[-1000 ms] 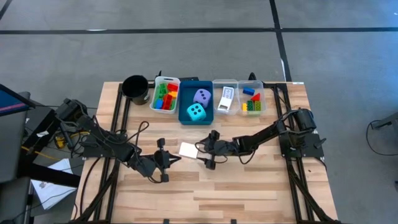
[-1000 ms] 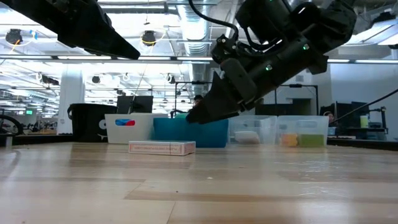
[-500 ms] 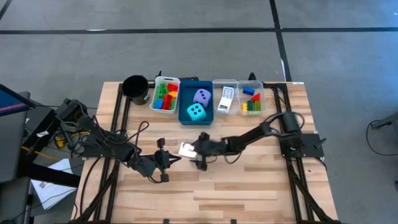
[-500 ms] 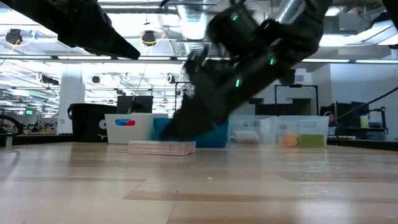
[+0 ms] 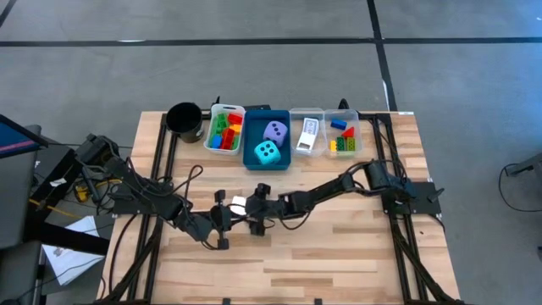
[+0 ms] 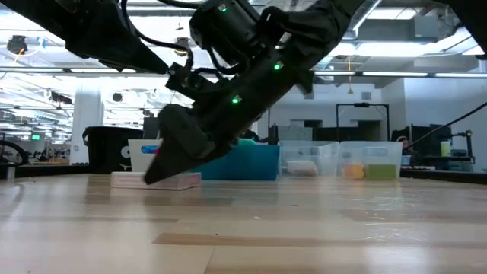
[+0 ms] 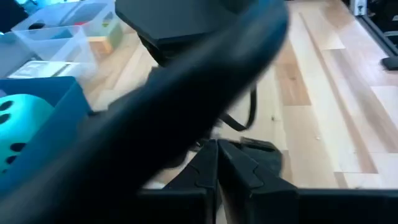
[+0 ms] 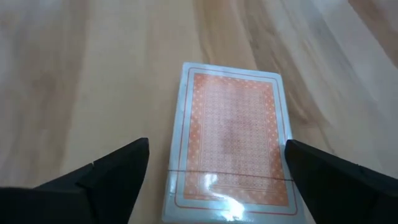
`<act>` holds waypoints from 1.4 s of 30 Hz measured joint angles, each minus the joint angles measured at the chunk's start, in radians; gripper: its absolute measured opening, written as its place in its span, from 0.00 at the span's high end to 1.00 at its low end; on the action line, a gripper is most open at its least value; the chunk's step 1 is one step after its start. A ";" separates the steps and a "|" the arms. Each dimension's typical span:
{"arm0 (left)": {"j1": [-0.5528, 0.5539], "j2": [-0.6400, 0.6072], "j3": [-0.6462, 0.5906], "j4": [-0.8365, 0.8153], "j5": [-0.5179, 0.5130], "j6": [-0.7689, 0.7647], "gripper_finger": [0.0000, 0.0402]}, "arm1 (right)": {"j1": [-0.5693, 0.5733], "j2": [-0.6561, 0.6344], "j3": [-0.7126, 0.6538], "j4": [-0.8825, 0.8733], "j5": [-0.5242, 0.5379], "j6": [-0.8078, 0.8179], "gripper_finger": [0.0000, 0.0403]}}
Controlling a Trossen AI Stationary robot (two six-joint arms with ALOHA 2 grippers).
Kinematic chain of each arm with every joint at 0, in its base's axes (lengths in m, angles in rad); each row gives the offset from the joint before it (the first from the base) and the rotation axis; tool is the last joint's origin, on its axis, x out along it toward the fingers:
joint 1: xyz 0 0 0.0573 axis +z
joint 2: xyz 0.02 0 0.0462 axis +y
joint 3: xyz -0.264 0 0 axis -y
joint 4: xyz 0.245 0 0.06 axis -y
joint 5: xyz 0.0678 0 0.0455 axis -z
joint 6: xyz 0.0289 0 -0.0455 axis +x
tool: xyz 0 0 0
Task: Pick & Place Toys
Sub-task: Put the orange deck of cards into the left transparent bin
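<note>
A card pack (image 5: 239, 203) with an orange patterned back (image 8: 230, 137) lies flat on the wooden table near its middle, seen low in the low view (image 6: 129, 180). My right gripper (image 5: 249, 209) reaches in from the right and stands open over it (image 8: 217, 146), one finger on each side of the pack. Its fingertips are down at the table (image 6: 152, 175). My left gripper (image 5: 225, 219) waits just left of the pack, shut on nothing (image 7: 217, 168). The right arm crosses right in front of it. Two soft dice, cyan (image 5: 267, 152) and lavender (image 5: 274, 130), lie in the blue tray. My right gripper straddles the card pack, slanting down from the table's right side, with its fingers along the pack's long sides. One fingertip (image 8: 295, 155) meets the pack's long edge (image 8: 283, 143). The other stands a small gap off. The pack lies flat on the table.
Along the far edge stand a black cup (image 5: 184, 119), a white tray (image 5: 215, 114) of coloured bricks, the blue tray (image 5: 251, 135), a clear tray (image 5: 294, 129) with a card pack, and a clear tray (image 5: 342, 113) with bricks. Bare wood lies toward the near edge.
My right gripper has gone toward the table's left edge and down, over the card pack, and now straddles it. The pack has slid a little toward the left edge, still flat on the table.
</note>
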 joint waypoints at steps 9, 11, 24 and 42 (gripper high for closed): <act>0.000 0.000 0.000 -0.002 0.039 -0.020 1.00 | 0.034 -0.015 -0.007 -0.032 0.152 0.012 0.13; 0.000 0.000 0.000 -0.002 0.039 -0.020 1.00 | 0.043 -0.015 -0.007 -0.031 0.167 0.014 0.13; -0.002 0.000 0.000 0.000 0.040 -0.016 1.00 | 0.073 -0.007 0.104 -0.172 0.232 -0.030 0.11; 0.000 0.000 0.000 0.002 0.035 -0.016 1.00 | -0.032 -0.017 0.105 -0.281 0.009 0.194 0.11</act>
